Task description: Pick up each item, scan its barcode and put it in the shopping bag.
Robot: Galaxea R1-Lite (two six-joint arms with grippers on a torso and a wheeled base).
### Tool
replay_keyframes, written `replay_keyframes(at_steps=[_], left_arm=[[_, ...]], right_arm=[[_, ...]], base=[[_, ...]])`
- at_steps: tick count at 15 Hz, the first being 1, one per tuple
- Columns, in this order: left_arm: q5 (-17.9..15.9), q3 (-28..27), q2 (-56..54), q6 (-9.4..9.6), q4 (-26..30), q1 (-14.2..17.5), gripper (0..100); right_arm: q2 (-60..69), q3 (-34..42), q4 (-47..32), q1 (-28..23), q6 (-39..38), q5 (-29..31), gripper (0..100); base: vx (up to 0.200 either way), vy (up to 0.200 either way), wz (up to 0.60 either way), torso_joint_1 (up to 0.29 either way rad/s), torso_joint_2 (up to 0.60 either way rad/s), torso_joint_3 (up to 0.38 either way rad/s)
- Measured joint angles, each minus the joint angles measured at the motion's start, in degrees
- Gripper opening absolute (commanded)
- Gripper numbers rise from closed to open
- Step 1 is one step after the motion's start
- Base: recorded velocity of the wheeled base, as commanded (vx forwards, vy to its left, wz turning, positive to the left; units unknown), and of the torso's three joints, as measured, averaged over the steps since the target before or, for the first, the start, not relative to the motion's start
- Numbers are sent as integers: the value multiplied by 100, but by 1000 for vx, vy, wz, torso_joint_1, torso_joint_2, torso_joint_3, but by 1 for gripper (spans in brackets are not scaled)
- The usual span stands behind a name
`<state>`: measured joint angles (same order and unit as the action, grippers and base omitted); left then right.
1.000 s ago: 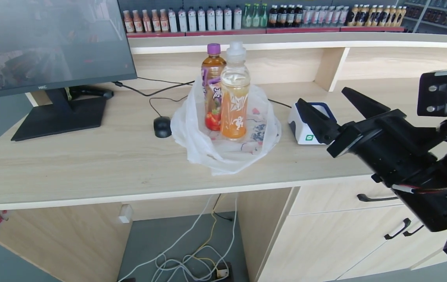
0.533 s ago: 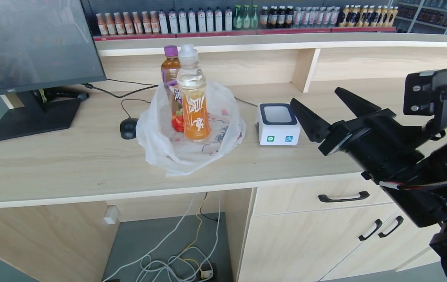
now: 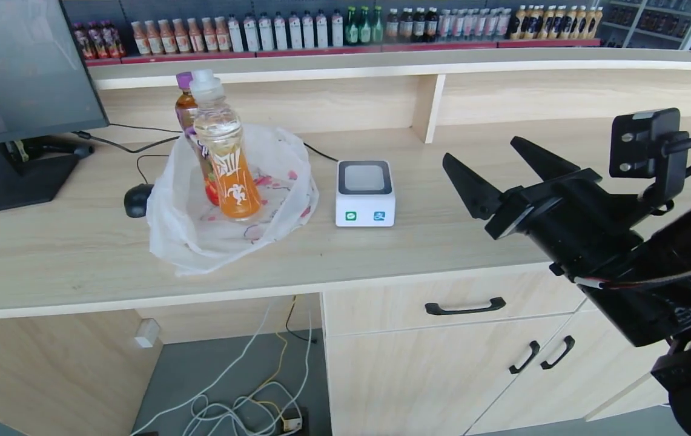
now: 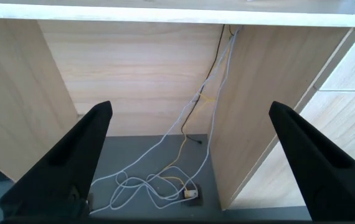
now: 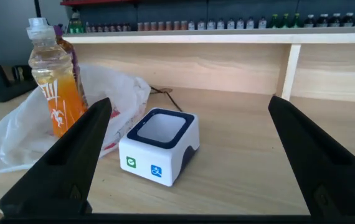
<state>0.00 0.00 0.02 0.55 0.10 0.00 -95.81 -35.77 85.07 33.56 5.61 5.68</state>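
Observation:
Two drink bottles stand upright in the white shopping bag (image 3: pixel 194 239) on the wooden counter: an orange one (image 3: pixel 227 163) in front and a purple-capped one (image 3: pixel 185 100) behind it. The white barcode scanner (image 3: pixel 364 192) sits just right of the bag. My right gripper (image 3: pixel 479 149) hovers open and empty over the counter, to the right of the scanner; its wrist view has the scanner (image 5: pixel 160 146), the orange bottle (image 5: pixel 53 93) and the bag (image 5: pixel 121 93) ahead of the gripper (image 5: pixel 190 102). My left gripper (image 4: pixel 190 109) is open below the counter, facing the leg space.
A monitor (image 3: pixel 12 66) and a black mouse (image 3: pixel 138 200) are left of the bag. A raised back ledge with an upright divider (image 3: pixel 429 106) borders the counter. Drawers with black handles (image 3: pixel 465 307) are below. Loose cables (image 4: pixel 165 180) lie on the floor.
The whole head picture has shifted left, so the camera has moved. The bottles stand in the bag as before, and my right gripper stays open.

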Motion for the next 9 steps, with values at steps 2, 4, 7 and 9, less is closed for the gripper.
replay_keyframes(at_steps=[2,4,7,9], left_arm=[[0,0,0,2,0,0,100],[0,0,0,7,0,0,100],[-2,0,0,11,-2,5,100],[0,0,0,13,0,-5,100]], right_arm=[[-59,-39,0,0,0,-5,100],[-91,-52,-2,0,-6,-7,100],[-102,-28,0,-5,-15,-2,100],[-105,-9,-6,11,-15,-11,100]], base=[[0,-100,0,-1,-1,-1],[0,0,0,0,0,0],[0,0,0,0,0,0],[0,0,0,0,0,0]])
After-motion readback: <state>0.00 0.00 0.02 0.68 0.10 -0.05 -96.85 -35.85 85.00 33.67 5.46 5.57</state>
